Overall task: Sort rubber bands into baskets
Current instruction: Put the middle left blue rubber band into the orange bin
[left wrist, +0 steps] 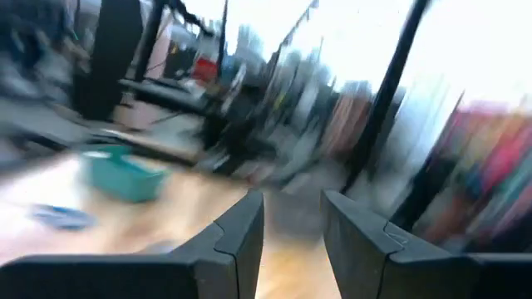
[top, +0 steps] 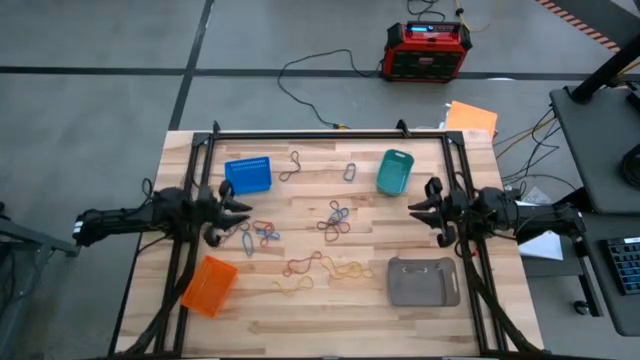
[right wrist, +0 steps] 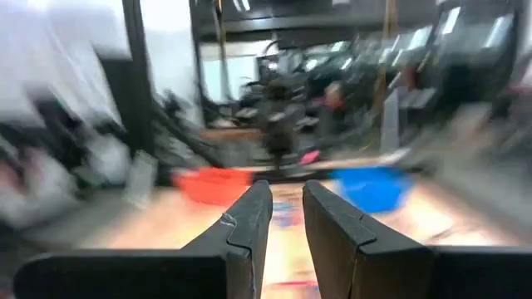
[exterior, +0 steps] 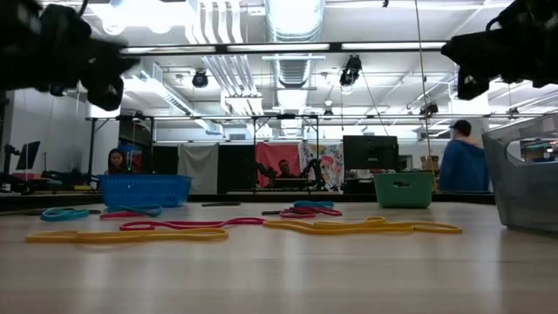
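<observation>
Several rubber bands in blue, red-brown and yellow-tan lie loose on the wooden table's middle (top: 335, 220), (top: 262, 234), (top: 345, 268), also seen flat in the low view (exterior: 209, 228). The baskets stand around them: blue (top: 248, 175) far left, teal (top: 394, 171) far right, orange (top: 208, 285) near left, flat grey (top: 423, 281) near right. My left gripper (top: 238, 208) (left wrist: 291, 195) hovers at the table's left side, open, with nothing between its fingers. My right gripper (top: 416, 206) (right wrist: 287, 184) hovers at the right side, fingers a narrow gap apart, also with nothing between them.
A black frame rail (top: 300, 136) runs along the table's far edge and down both sides. A red-and-black box (top: 428, 50) and cables lie on the floor beyond. A desk with a keyboard (top: 622, 262) stands to the right. People show in the room behind (exterior: 462, 157).
</observation>
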